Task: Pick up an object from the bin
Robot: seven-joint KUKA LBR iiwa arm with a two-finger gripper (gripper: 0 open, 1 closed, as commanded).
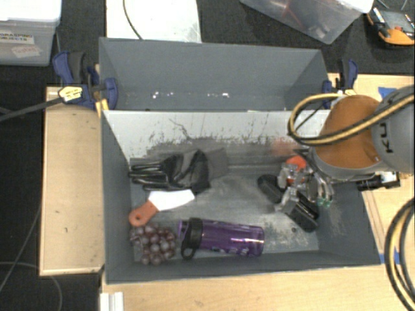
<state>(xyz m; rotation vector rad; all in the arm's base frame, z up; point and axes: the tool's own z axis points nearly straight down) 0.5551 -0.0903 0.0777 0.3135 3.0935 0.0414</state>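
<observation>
- One arm [353,141] is reaching into the grey bin [207,76] from the right, and its orange-covered wrist is hanging over the bin's right end, with yellow and black cables looping across it.
- Its hand [295,193] is sitting low over the right part of the bin floor. From where I am standing I cannot tell whether it is spread or pressed together, or whether it is pinching anything.
- Two small black things are lying nearest to it, and these are the likeliest pick.
- A dark oblong lump [268,186] is resting just to the left of the hand.
- A black blocky piece [305,216] is lying tilted just below the hand, toward the front wall. It is looking very close to the hand, though I cannot tell if the two are touching.
- Everything else is lying well apart from the hand, over on the left half of the floor.
- A black glove [175,168] is lying crumpled toward the back left.
- A white spatula [165,204] with an orange handle is lying just in front of the glove, its handle pointing down to the left.
- A bunch of dark red grapes [154,241] is sitting in the front left corner, right under the spatula's handle.
- A purple bottle [224,236] with a black cap is lying on its side along the front wall, its cap end just beside the grapes.
</observation>
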